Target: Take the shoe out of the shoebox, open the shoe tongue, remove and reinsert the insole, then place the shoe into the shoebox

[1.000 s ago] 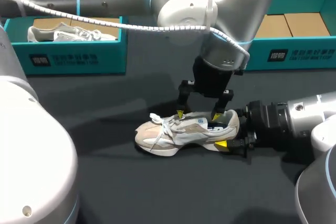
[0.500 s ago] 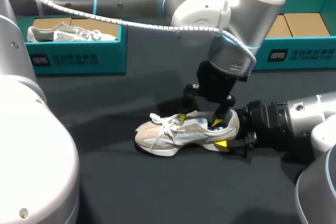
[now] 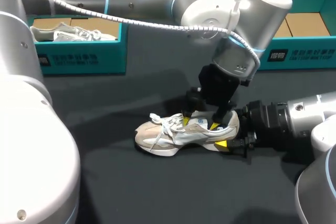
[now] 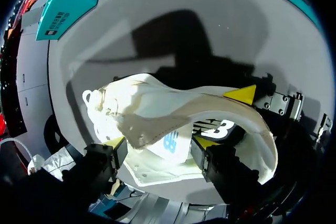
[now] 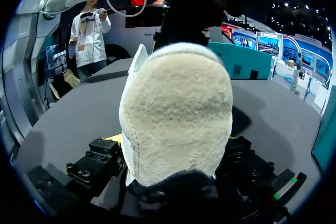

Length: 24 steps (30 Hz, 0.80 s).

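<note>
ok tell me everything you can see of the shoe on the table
The shoe is a cream and beige trainer with white laces, a white sole and a fuzzy suede-like heel. It stands upright on its sole on the dark table, toe toward the robot's left. The right pincer clamps the heel from both sides. The left pincer is down at the opening, by the white tongue; whether it grips is unclear.

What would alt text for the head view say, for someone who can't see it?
A beige and white sneaker sits on a dark grey table, its heel clamped by the right gripper while the left gripper hangs at its opening. A teal shoebox behind holds another pale shoe.
</note>
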Available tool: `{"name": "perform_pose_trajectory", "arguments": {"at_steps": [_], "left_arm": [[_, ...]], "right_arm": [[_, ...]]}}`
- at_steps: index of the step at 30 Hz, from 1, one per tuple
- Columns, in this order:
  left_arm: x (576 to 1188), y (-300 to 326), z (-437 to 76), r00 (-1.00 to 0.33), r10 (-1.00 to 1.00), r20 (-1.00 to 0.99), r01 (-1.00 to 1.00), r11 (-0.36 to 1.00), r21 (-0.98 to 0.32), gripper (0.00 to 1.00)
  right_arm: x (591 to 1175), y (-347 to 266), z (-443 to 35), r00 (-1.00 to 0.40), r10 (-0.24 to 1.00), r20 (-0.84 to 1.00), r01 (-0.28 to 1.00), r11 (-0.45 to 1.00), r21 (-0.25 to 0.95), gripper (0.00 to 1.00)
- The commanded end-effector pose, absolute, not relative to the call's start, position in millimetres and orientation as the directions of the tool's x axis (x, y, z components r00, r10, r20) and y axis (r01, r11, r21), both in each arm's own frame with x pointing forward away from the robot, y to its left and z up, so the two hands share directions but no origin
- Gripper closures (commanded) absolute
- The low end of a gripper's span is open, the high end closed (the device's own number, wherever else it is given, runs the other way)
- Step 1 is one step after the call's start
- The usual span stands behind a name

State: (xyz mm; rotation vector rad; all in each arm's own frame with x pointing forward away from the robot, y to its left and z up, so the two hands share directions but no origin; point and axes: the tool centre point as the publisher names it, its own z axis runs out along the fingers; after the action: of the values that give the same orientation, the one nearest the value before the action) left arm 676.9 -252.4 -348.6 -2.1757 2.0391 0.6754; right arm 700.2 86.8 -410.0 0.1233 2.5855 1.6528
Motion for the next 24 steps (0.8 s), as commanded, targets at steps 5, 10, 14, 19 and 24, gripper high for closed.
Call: {"name": "perform_pose_trajectory", "arguments": {"at_steps": [5,10,14,19,24], "left_arm": [[678.9,-245.8,-342.4,-0.004,-0.929,-0.37,-0.957,-0.104,0.272,0.44],[677.8,-238.1,-335.3,-0.031,-0.934,-0.356,-0.951,-0.081,0.297,0.46],[677.7,-233.7,-329.9,-0.056,-0.938,-0.342,-0.945,-0.061,0.321,0.44],[676.6,-231.2,-325.7,-0.074,-0.939,-0.335,-0.943,-0.043,0.329,0.52],[674.5,-228.3,-322.1,-0.092,-0.94,-0.328,-0.942,-0.024,0.334,0.58]], "right_arm": [[699.8,86.9,-411.6,-0.994,0.104,-0.016,0.03,0.422,0.906,1.0],[699.8,86.9,-411.6,-0.994,0.104,-0.016,0.03,0.422,0.906,1.0],[699.8,86.9,-411.6,-0.994,0.104,-0.016,0.03,0.422,0.906,1.0],[699.8,86.9,-411.6,-0.994,0.104,-0.016,0.03,0.422,0.906,1.0],[699.8,86.9,-411.6,-0.994,0.104,-0.016,0.03,0.422,0.906,1.0]]}}
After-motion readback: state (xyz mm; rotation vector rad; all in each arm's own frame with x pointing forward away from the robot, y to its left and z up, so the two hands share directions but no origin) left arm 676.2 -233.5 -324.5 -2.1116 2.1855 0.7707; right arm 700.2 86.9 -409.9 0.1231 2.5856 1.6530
